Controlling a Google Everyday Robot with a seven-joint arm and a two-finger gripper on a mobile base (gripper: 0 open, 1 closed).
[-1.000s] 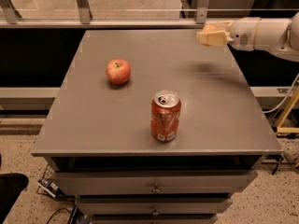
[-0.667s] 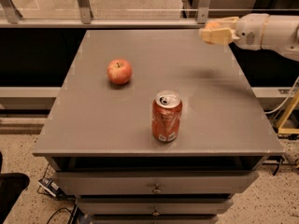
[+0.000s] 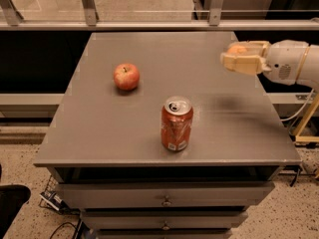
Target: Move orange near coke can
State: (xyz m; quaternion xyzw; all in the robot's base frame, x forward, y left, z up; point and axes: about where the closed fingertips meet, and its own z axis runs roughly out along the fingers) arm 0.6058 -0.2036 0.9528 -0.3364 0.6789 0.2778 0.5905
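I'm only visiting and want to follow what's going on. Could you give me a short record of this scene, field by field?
gripper: in the air over the table's right edge, shut on the orange
orange: held in the gripper, only partly visible
can: upright, front middle of the table
apple: on the table, behind and left of the can
table: grey top with drawers below
progress: orange lifted, not yet set down near the can
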